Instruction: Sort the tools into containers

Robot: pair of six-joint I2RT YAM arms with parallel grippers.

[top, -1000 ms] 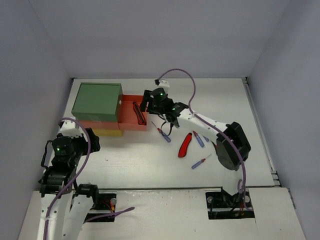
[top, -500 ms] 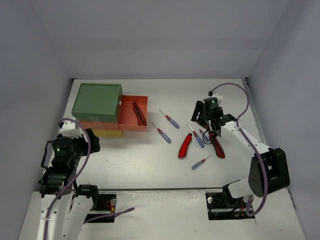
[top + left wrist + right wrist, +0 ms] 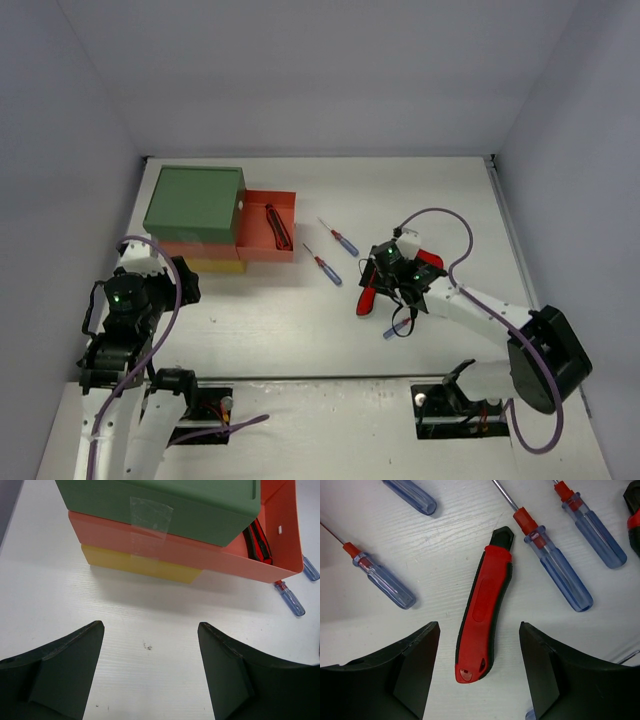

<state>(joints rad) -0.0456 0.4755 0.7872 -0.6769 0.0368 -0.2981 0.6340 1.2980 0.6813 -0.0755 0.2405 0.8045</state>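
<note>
Left gripper (image 3: 150, 626) gapes wide, empty, facing the cabinet (image 3: 150, 510) | right gripper (image 3: 479, 625) half-open, empty, hangs over red-and-black utility knife (image 3: 482, 610) on table (image 3: 270, 320) | blue screwdrivers (image 3: 560, 580) lie beside it | beyond, red-and-black tool (image 3: 278, 227) rests in pulled-out orange-red drawer (image 3: 262, 250)

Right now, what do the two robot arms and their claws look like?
The left arm and right arm have white links and black joints; each trails a loose purple cable and shows a small green light. The left claw and right claw each have two broad, matte black fingers with slanted inner faces.
</note>
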